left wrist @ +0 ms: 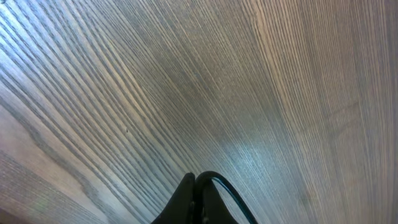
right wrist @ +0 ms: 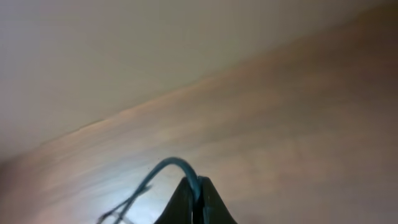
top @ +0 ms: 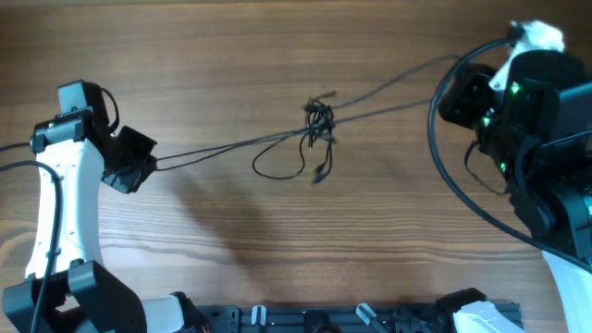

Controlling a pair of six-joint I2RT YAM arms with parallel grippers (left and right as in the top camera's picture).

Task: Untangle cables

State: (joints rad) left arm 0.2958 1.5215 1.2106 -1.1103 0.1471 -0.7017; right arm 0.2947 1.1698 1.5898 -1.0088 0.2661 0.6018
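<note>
The cables [top: 319, 120] are thin dark cords bunched in a small knot at mid-table, with a loose loop [top: 277, 166] hanging toward the front. Taut strands run left from the knot to my left gripper [top: 151, 165] and right toward my right gripper [top: 449, 100]. In the left wrist view the left gripper [left wrist: 194, 178] is shut on a cable [left wrist: 227, 190] that arches out to the right of the tips. In the right wrist view the right gripper [right wrist: 199, 180] is shut on a cable [right wrist: 163, 165] that curves away to the left.
The wooden table [top: 277, 240] runs under everything. A thicker black robot wire [top: 444, 171] loops out from the right arm [top: 536, 111]. The left arm [top: 65, 185] stands at the left edge. A black rail [top: 370, 319] lies along the front edge.
</note>
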